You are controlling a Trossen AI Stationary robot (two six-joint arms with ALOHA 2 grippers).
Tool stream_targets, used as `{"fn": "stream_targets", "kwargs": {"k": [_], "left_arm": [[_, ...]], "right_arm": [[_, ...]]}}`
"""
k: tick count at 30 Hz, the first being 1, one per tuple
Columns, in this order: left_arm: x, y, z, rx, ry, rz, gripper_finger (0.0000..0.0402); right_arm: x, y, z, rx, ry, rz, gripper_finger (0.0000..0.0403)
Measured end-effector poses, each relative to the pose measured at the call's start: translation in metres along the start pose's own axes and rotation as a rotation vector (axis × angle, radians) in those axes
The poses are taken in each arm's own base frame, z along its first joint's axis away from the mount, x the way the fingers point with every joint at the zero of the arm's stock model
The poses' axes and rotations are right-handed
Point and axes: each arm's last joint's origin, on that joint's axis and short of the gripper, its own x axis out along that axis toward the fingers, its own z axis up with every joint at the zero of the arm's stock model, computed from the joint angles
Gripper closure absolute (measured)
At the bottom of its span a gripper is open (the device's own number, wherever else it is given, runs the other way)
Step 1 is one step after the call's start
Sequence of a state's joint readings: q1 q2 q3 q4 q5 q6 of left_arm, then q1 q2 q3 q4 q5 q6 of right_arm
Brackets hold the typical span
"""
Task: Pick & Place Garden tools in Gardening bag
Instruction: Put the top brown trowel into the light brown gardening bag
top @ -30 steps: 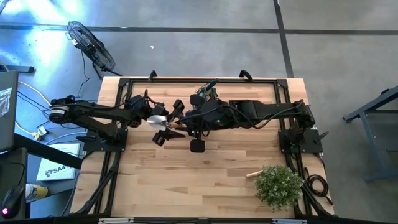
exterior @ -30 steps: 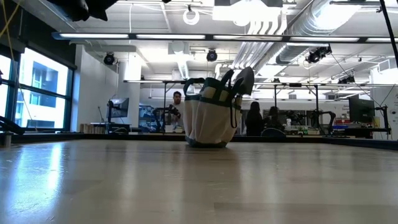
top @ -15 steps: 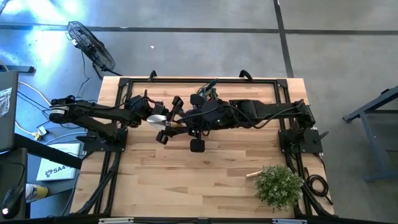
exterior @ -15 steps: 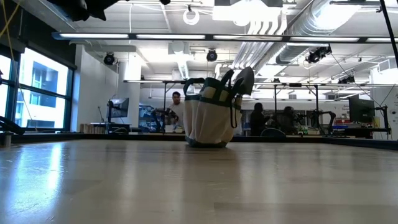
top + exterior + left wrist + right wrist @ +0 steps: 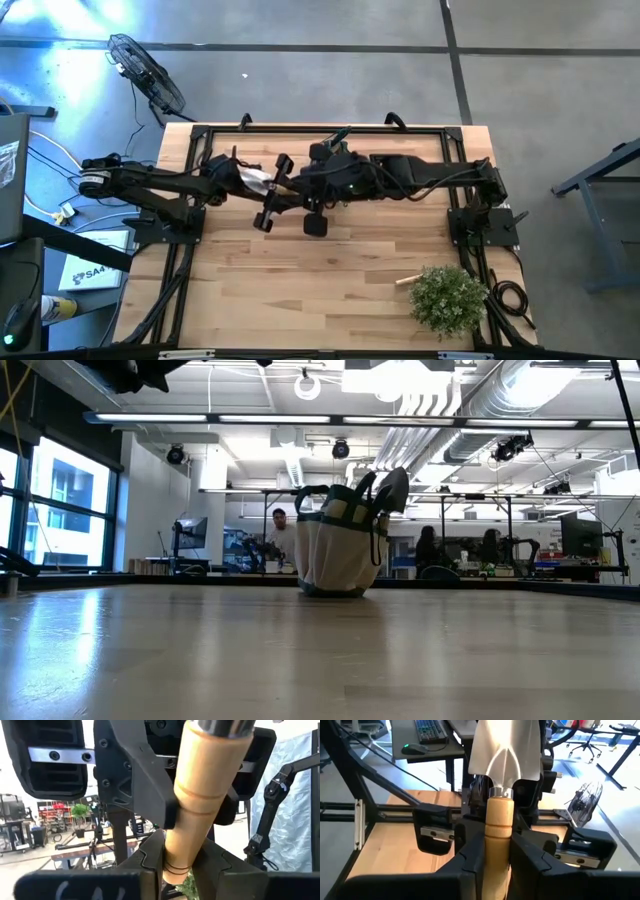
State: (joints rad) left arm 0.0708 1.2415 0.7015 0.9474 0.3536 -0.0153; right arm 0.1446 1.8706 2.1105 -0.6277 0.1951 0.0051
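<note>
A trowel (image 5: 255,180) with a shiny metal blade (image 5: 506,747) and a pale wooden handle hangs in the air over the table's far middle. My left gripper (image 5: 283,188) reaches in from the left and my right gripper (image 5: 293,190) from the right. They meet at the handle, and each is shut on it. The gardening bag (image 5: 340,545), olive-tan with dark green trim, stands on its base on the table, with a grey blade (image 5: 395,485) and dark handles sticking out of its top. In the high view my right arm mostly covers the bag. My left gripper (image 5: 177,857) pinches the wooden handle between its two fingers at the grooved part near its free end (image 5: 172,866), coming level from the table's left. The trowel is lifted clear of the table. My right gripper (image 5: 498,845) pinches the handle's two sides (image 5: 498,827) between its two fingers, below the metal collar and coming from the table's right. The handle runs on past the fingers, with the blade pointing away toward my left arm.
A bushy green plant (image 5: 447,298) stands at the near right corner with a pale wooden piece (image 5: 405,280) lying beside it. The table's near half (image 5: 300,290) is bare wood. People move in the room behind the table in the low view.
The trowel and my left gripper have shifted a little toward the table's far edge, with the blade staying over my left arm. The bag has not moved.
</note>
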Motion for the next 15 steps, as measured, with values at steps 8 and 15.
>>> {"fn": "stream_targets", "kwargs": {"k": [8,15], "left_arm": [[-0.001,0.001,-0.003,-0.032,0.045,0.043,0.0339],[-0.014,-0.002,0.002,-0.040,0.229,0.114,0.0339]], "right_arm": [[-0.002,0.006,-0.002,-0.026,0.021,-0.008,0.0277],[-0.036,0.022,0.000,-0.011,0.068,0.047,0.0263]]}}
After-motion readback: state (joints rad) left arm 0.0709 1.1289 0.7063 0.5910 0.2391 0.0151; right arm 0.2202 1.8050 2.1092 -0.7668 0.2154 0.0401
